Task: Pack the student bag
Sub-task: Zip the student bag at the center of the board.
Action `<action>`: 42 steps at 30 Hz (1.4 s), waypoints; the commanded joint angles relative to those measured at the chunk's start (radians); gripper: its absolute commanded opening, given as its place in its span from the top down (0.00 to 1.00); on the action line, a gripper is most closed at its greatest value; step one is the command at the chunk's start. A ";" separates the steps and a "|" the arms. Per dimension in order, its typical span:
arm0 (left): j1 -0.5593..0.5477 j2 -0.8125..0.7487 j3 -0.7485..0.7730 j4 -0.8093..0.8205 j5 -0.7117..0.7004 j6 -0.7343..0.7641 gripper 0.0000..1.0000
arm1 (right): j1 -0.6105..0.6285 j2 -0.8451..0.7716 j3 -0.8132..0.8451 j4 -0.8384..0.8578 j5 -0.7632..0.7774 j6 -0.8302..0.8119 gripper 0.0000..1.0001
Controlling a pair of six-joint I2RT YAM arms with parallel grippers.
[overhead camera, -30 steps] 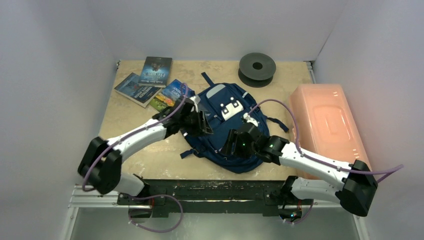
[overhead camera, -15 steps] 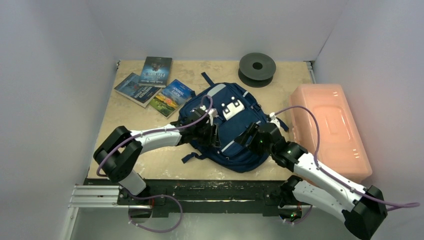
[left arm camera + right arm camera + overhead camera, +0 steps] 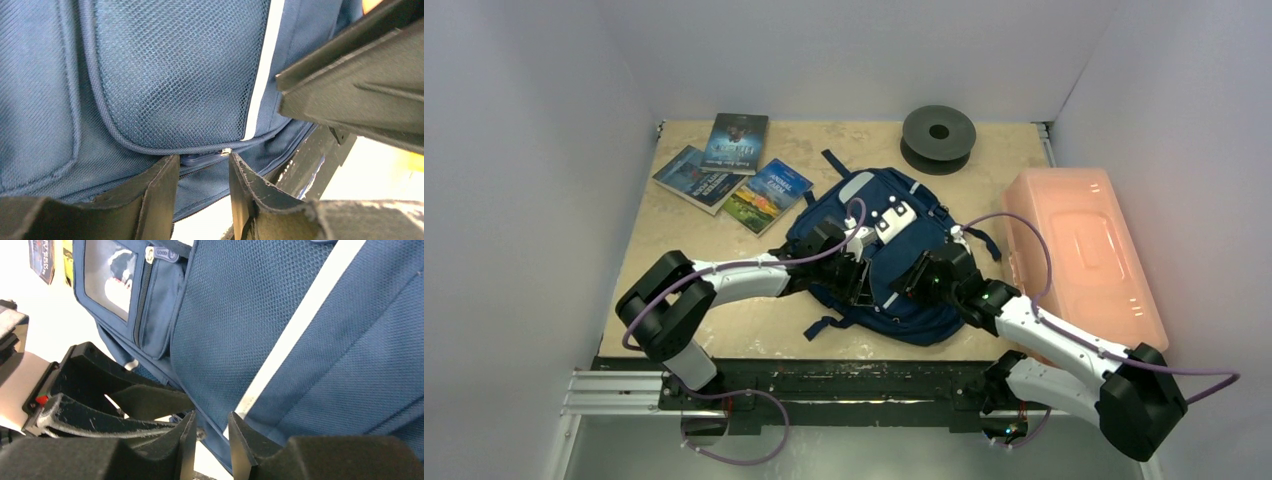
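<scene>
Nearest, along the front edge of the table [image 3: 744, 330]: both arm bases, with purple cables looping off them. Both arms bent inward, meeting low over the student bag [image 3: 914, 318].

Navy student bag lying in the middle of the table, front pockets facing up, top end pointing away and to the left, one dark strap spilling out at the near left. No zip visibly open; nothing visibly packed.

Left gripper [image 3: 856, 275] down on the bag's left flank. In the left wrist view: left gripper [image 3: 202, 165] slightly parted, tips framing a small blue zip pull [image 3: 200, 159] tucked under the curved hem of a mesh pocket [image 3: 175, 75]. Not clamped; pull just beyond the tips.

Right gripper [image 3: 916, 278] just beside it, on the bag's near middle, facing the left one. In the right wrist view: right gripper [image 3: 212, 424] narrowly parted at the bag's edge beside a white stripe [image 3: 295, 325], pale table showing through the gap, nothing visibly pinched.

Judged step: opening a zip, ahead of any loading. Next move, most likely: closing the left gripper squarely on the pull, then drawing it along the zip track, with the right gripper pinning or tensioning the fabric to stop the soft bag dragging along.

Farther back: at the right, a pink translucent box [image 3: 1079, 250]. At the far left, three books [image 3: 739, 140] fanned out near the bag's top, well apart from both grippers. At the far edge, a black spool [image 3: 938, 132].
</scene>
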 commanded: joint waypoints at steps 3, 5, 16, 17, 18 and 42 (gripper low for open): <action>-0.037 -0.010 -0.029 0.052 0.150 0.057 0.66 | -0.001 0.002 0.020 0.080 -0.026 0.021 0.81; -0.046 -0.026 -0.044 0.074 0.170 0.060 0.67 | -0.002 0.002 0.022 0.083 -0.026 0.018 0.88; -0.047 -0.108 -0.153 0.432 0.519 -0.182 0.53 | 0.018 -0.037 0.123 -0.144 -0.026 -0.358 0.51; -0.039 -0.118 -0.179 0.504 0.523 -0.245 0.53 | 0.064 -0.058 0.121 -0.164 -0.011 -0.382 0.46; -0.030 -0.128 -0.206 0.581 0.526 -0.316 0.52 | 0.104 -0.076 0.118 -0.170 0.022 -0.398 0.42; 0.040 -0.221 -0.077 -0.268 -0.392 -0.725 0.44 | 0.375 0.131 0.081 -0.223 0.247 0.539 0.51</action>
